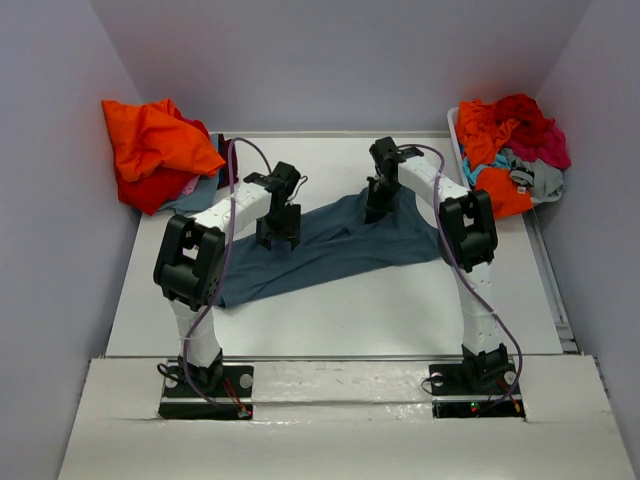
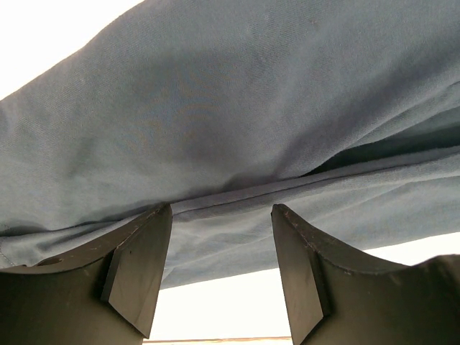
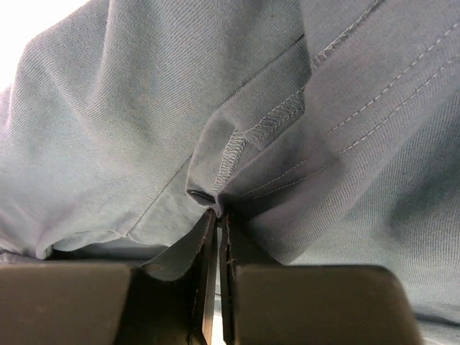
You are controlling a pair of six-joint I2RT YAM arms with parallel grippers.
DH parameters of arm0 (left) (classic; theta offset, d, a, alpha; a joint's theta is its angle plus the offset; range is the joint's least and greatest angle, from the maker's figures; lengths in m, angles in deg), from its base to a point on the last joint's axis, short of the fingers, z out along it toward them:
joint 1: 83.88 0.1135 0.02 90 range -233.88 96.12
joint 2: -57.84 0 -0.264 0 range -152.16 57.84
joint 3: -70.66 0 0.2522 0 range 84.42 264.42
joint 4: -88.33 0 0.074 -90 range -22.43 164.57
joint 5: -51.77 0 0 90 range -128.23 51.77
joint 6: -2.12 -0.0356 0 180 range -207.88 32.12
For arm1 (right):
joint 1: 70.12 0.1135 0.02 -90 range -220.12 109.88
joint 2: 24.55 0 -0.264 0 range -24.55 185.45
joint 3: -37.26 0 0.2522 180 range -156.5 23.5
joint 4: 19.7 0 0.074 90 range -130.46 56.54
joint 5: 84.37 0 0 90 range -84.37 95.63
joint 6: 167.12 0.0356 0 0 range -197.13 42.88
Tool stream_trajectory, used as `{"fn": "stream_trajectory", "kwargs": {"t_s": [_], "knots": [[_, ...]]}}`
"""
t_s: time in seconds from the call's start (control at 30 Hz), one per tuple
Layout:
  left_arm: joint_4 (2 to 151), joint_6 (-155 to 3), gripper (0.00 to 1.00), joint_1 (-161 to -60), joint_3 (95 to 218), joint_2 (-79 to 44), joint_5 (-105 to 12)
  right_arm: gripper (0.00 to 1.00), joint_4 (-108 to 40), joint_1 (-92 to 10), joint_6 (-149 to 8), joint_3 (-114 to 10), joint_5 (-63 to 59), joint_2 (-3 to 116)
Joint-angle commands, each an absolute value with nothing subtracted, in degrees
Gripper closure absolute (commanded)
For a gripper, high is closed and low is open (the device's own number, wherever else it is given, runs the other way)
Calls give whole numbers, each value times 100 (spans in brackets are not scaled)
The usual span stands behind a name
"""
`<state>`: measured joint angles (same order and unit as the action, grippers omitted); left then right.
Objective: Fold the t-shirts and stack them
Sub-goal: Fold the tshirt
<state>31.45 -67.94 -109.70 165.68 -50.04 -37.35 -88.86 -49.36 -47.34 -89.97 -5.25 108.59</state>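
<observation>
A dark slate-blue t-shirt (image 1: 340, 250) lies spread across the middle of the table, with some wrinkles. My left gripper (image 1: 278, 238) stands over its left part. In the left wrist view this gripper (image 2: 221, 210) is open, its fingers (image 2: 140, 266) astride a hem seam of the shirt (image 2: 237, 108), with nothing held. My right gripper (image 1: 378, 210) is over the shirt's right part. Its jaws (image 3: 218, 214) are shut, pinching a stitched fold of the shirt (image 3: 273, 151) at the tips.
A heap of orange and red t-shirts (image 1: 150, 150) lies at the back left corner. A white bin (image 1: 455, 125) at the back right holds orange, red, magenta, teal and grey t-shirts (image 1: 510, 145). Walls close in both sides.
</observation>
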Motion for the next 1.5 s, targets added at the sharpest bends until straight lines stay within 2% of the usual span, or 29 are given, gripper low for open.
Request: {"fn": "stream_trajectory", "kwargs": {"t_s": [0.0, 0.43, 1.0, 1.47], "knots": [[3045, -6881, 31, -10998, 16537, -4930, -3735, 93, -8795, -4858, -4777, -9058, -536, 10781], [3062, -6854, 31, -11050, 16537, -4965, -3753, 93, -8962, -4806, -5031, -9550, -580, 10738], [3097, -6846, 32, -11051, 16537, -5027, -3770, 93, -8734, -4639, -5471, -9840, -1353, 10624], [3141, -6828, 31, -11104, 16441, -4974, -3788, 92, -8778, -4639, -5287, -10490, -1187, 11045]]}}
